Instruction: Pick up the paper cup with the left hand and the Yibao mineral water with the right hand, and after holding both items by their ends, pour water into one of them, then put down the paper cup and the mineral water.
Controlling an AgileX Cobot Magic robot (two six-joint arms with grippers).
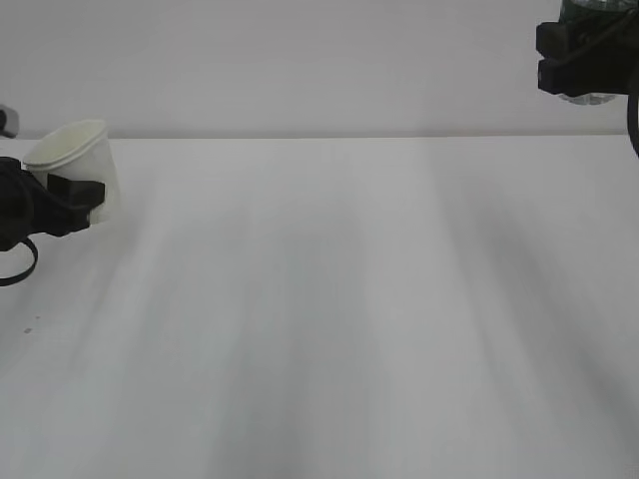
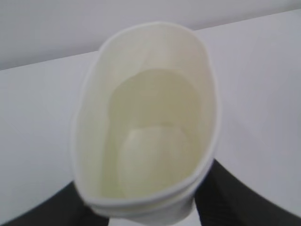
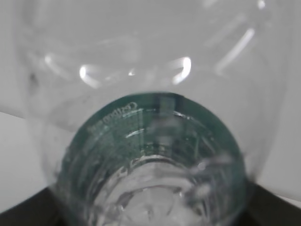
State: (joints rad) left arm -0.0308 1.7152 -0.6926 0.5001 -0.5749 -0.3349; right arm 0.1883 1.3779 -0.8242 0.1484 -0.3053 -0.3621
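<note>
Item one: our left tool [image 1: 75, 200], jaws part-open and clamped on the paper cup [image 1: 85, 165], which tilts between them, low over the tabletop [image 1: 329, 299].

Item two: our right tool [image 1: 584, 60], raised high, jaws closed around the Yibao mineral water [image 3: 150, 141]; its clear ribbed body extends away beyond the tool.

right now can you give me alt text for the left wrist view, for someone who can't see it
Close-up down into the paper cup, white with a pale yellowish inside, its rim squeezed to an oval and no water visible in it. The left hand's dark fingers clamp it from both sides at the bottom of the frame. Behind it is a plain white table and a pale wall.
</note>
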